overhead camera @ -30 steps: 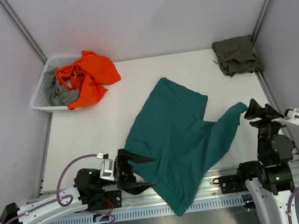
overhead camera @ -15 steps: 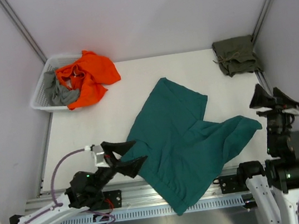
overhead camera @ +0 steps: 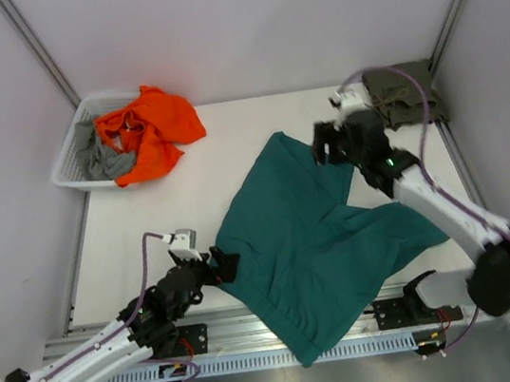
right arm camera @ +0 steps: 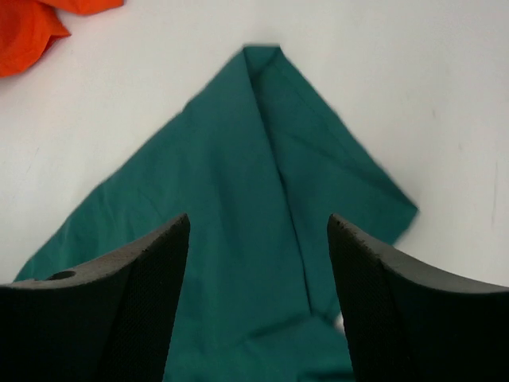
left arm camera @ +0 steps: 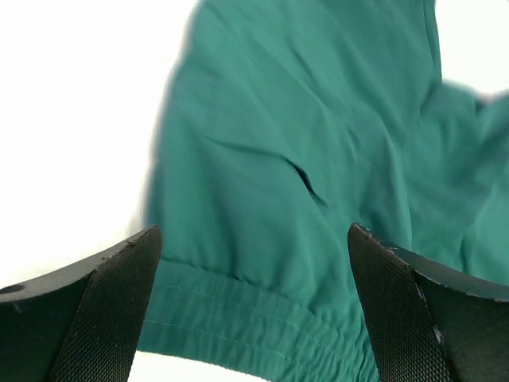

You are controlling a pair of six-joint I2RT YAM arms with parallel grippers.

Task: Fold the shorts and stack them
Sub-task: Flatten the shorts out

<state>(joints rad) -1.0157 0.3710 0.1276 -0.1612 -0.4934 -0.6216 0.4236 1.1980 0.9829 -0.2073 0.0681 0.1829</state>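
Top external: one teal-green shorts, one olive-green shorts, one basket

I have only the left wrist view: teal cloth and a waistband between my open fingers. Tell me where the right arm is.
Observer: The right gripper is out over the far leg of the teal shorts, jaws open, holding nothing.
Operator: Report the other pair.
Observer: The olive shorts lie bundled at the table's far right corner, apart from the teal pair.
Operator: Describe the teal pair's near end.
Observer: One corner hangs past the table's near edge, over the metal rail.
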